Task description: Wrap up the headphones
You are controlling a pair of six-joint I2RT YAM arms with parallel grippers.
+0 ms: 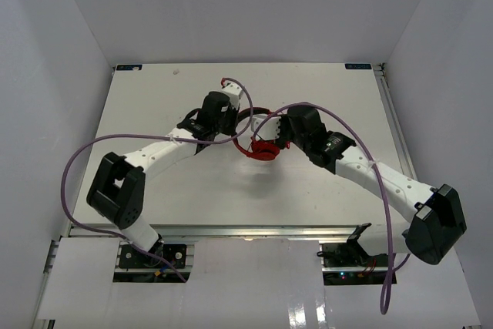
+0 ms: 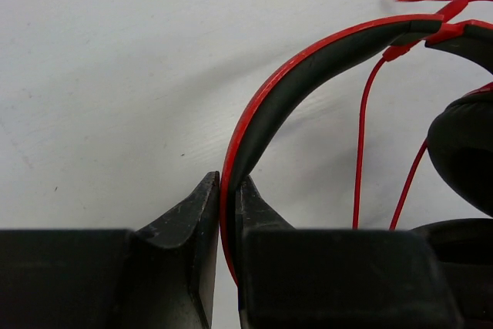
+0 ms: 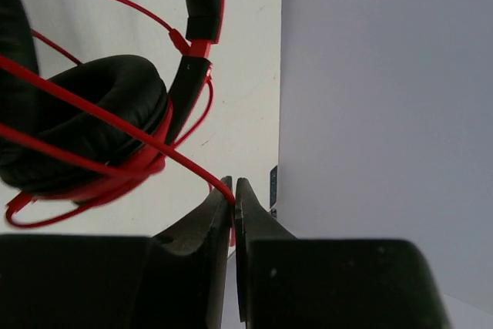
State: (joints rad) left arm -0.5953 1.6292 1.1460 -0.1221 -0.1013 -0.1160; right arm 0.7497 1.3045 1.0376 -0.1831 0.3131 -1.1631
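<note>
The red headphones [image 1: 262, 147] are held between my two arms above the middle of the table. My left gripper [image 2: 228, 190] is shut on the red and black headband [image 2: 308, 63]. An ear pad [image 2: 466, 152] shows at the right of that view, with thin red cord [image 2: 359, 159] hanging beside it. My right gripper [image 3: 233, 189] is shut on the thin red cord [image 3: 131, 129], which runs taut across the black ear pad [image 3: 85, 113] and red cup. Cord loops lie around the cup. In the top view a purple cable loop [image 1: 231, 82] rises behind the left gripper [image 1: 223, 117].
Thick purple robot cables [image 1: 77, 163] arc over both arms, one [image 1: 362, 136] over the right arm. The white table [image 1: 192, 190] ends at grey walls on three sides. The right wrist view looks toward the back wall.
</note>
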